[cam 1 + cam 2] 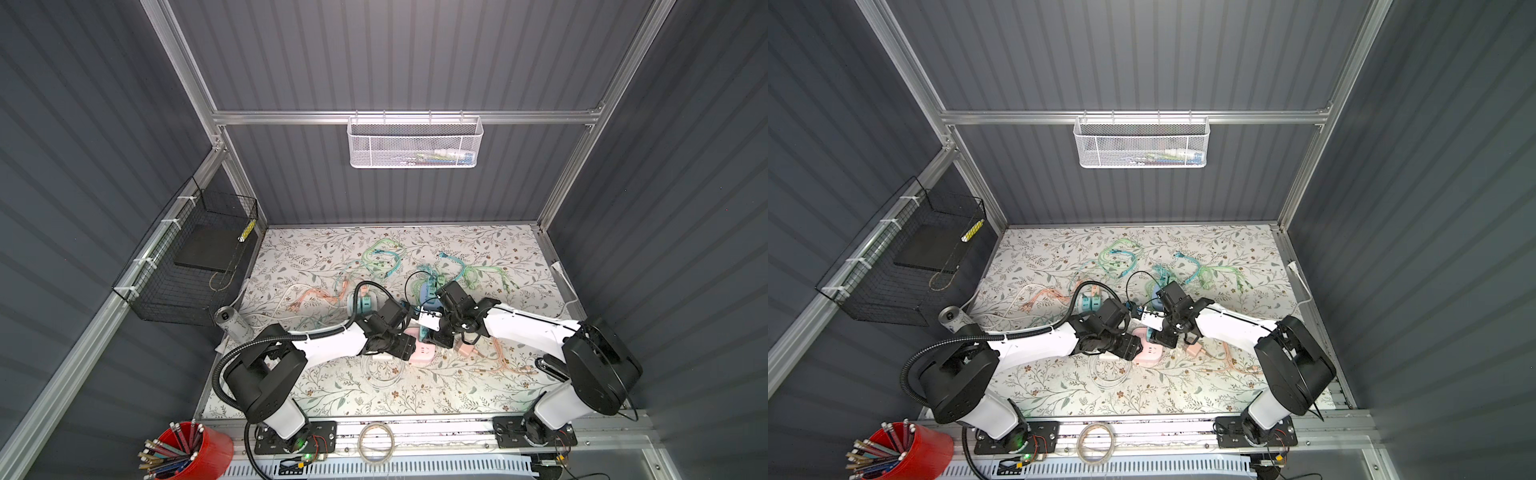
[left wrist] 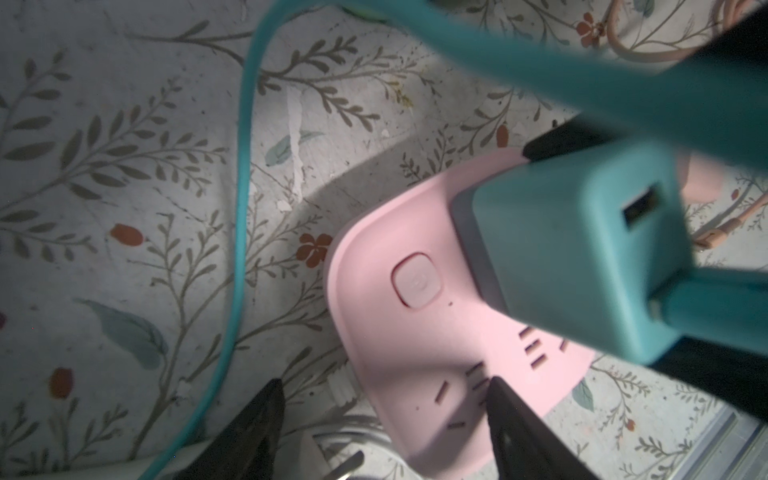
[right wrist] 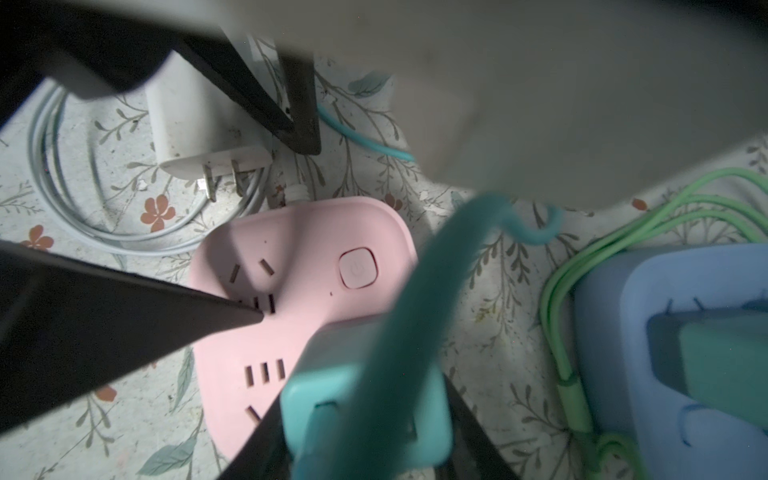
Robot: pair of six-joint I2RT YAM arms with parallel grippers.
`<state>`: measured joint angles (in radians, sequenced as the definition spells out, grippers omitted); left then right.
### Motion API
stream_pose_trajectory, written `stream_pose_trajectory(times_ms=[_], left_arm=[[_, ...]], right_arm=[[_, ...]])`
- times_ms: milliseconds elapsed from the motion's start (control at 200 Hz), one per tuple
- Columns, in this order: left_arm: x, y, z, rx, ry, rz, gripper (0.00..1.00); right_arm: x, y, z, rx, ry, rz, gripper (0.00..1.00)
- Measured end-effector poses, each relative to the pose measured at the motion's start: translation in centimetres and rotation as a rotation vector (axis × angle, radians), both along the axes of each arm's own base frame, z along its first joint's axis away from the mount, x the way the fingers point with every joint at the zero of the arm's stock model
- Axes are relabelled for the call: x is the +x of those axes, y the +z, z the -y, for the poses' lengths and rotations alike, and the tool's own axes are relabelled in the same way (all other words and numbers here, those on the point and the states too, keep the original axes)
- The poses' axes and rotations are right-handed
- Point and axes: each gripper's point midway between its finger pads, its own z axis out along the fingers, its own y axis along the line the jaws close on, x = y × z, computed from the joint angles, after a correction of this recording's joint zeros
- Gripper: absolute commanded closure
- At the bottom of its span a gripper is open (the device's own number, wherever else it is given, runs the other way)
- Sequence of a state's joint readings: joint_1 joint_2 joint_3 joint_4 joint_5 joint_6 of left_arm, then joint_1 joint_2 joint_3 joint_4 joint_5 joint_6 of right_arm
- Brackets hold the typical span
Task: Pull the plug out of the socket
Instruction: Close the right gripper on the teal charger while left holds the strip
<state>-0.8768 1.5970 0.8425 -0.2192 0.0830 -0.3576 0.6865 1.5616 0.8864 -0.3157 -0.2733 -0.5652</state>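
A pink socket (image 3: 299, 257) lies flat on the flowered table near the middle, partly under both wrists in both top views (image 1: 424, 353) (image 1: 1149, 354). A teal plug (image 3: 365, 407) (image 2: 582, 249) with a teal cable (image 3: 415, 291) stands in it. My right gripper (image 3: 365, 399) is part open around the plug, a black finger at each of its sides. My left gripper (image 2: 384, 382) is open at the socket's other end. One of its fingertips (image 3: 249, 316) rests on the socket's face; its other finger (image 3: 299, 124) hangs over the table beside a white charger.
A loose white charger (image 3: 199, 124) and coiled white cable (image 3: 54, 187) lie beside the socket. A blue socket (image 3: 623, 332) holding another plug, green cables (image 3: 582, 257), a pink charger (image 1: 466, 350), a metal can (image 1: 230, 321) and a black wire basket (image 1: 195, 266) surround the spot.
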Motion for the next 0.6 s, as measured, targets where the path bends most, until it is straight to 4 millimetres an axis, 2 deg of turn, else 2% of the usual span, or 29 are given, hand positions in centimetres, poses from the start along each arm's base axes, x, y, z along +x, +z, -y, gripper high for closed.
stream_pose_trajectory(times_ms=[60,210,600], left_arm=[[0.06,0.04,0.03,-0.003,0.003,0.001,0.24],[0.07,-0.01,0.02,-0.004,0.009,-0.003,0.24],[0.16,-0.17,0.31,-0.016,0.014,-0.018,0.24]], right_arm=[[0.03,0.03,-0.02,0.002,-0.005,-0.001,0.43],[0.09,0.03,-0.13,0.003,0.001,0.004,0.42],[0.31,0.33,-0.22,0.001,0.005,0.012,0.60]])
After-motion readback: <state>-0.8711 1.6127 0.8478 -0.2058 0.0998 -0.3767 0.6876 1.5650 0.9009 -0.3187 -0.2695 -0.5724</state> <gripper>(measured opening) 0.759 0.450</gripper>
